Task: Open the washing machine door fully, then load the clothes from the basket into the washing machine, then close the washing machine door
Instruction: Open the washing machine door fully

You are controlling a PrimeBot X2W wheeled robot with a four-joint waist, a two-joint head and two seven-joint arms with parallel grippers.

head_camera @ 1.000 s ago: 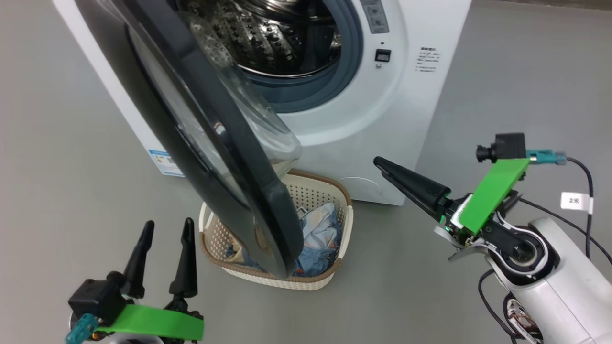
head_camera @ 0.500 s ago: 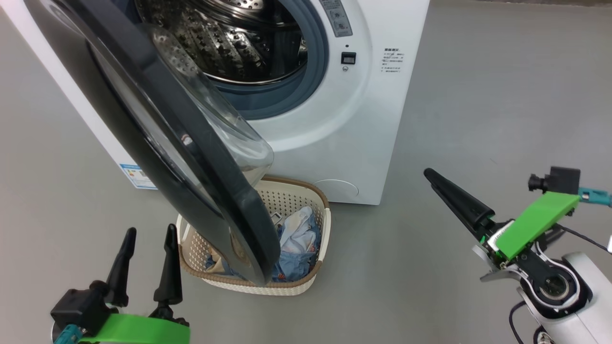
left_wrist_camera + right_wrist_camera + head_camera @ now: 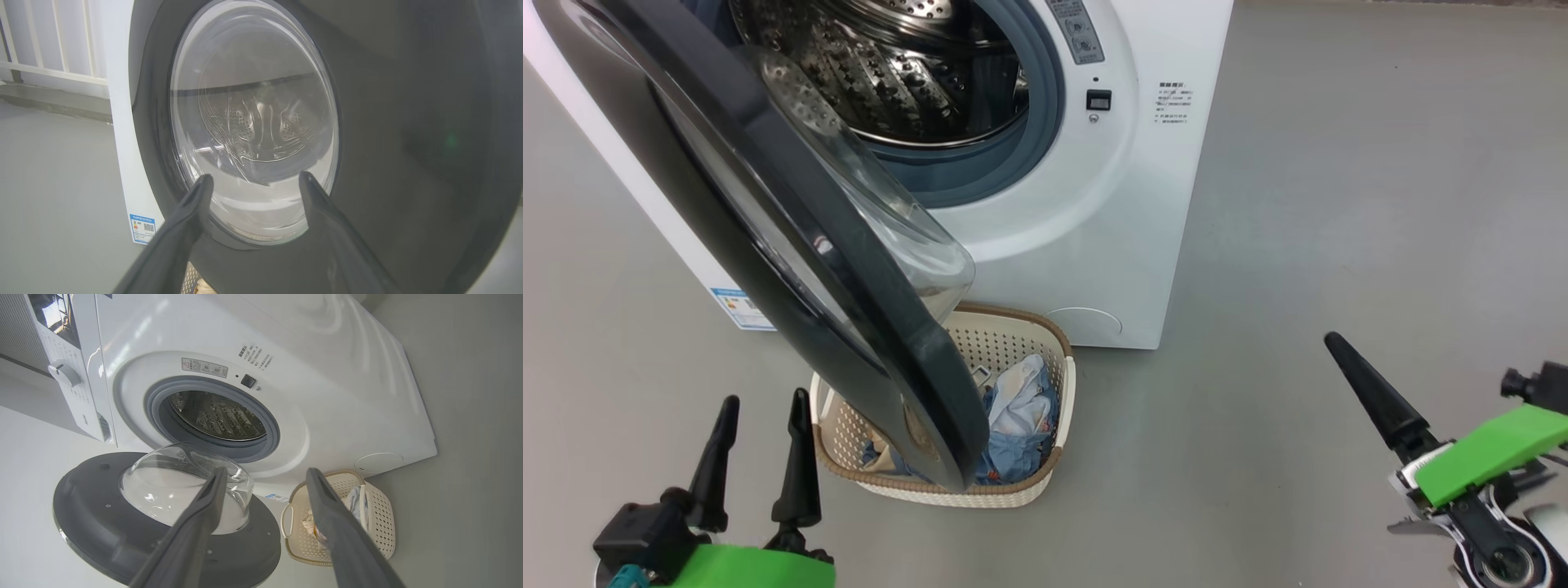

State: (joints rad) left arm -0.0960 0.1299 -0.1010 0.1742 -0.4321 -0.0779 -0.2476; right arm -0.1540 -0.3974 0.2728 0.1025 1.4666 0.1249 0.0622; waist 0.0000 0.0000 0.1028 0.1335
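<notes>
Grey smooth floor [image 3: 1339, 204] carries one big white boxy front-loading washing machine [image 3: 1094, 212], its large round glossy black door [image 3: 874, 302] with a bulging glass window swung out leftward. Just before the machine's front stands one small cream perforated plastic basket [image 3: 1021, 314] holding the blue, cream and pale blue clothes [image 3: 1021, 408]. Low at the left, the left end effector [image 3: 765, 398] points upward, spread wide, empty. The right end effector [image 3: 266, 470] slants up-left, equally wide and empty. One small blue label [image 3: 737, 304] is unreadable.
</notes>
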